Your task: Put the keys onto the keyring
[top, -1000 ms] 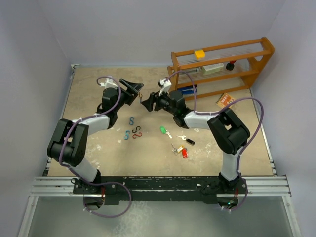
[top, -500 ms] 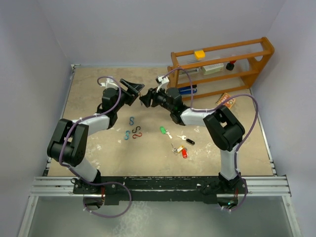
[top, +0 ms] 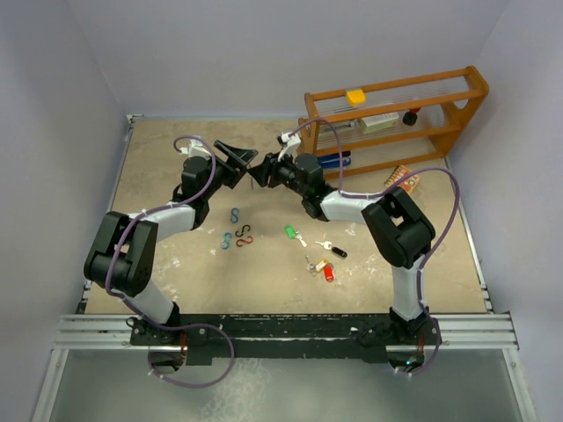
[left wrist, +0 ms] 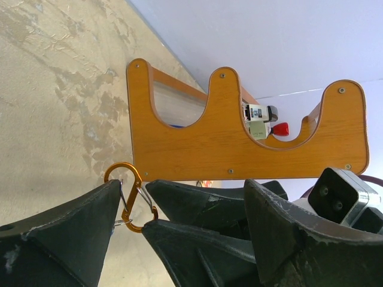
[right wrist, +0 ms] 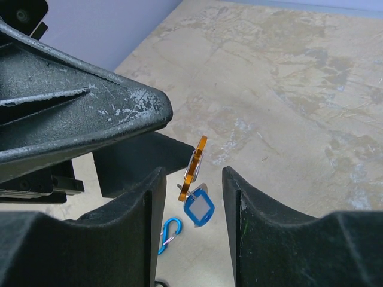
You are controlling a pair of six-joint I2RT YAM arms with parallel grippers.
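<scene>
Orange carabiner [right wrist: 194,162] with blue-tagged key [right wrist: 198,209] judged light, stiff, slick; best pinched on its flat spine. Left gripper [left wrist: 182,185] gaped wide; right gripper [right wrist: 192,176] stood half-open astride it.

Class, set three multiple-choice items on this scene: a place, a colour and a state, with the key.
1. The wooden rack stands at the table's: A far right, B near left, C middle.
2. The tag hanging at the orange carabiner is: A red, B blue, C yellow.
3. The green-headed key is: A on the carabiner, B lying on the table, C on the rack.
Key: 1 A: the top view shows it there. 2 B: seen in the right wrist view. 3 B: it lies loose near other keys.
</scene>
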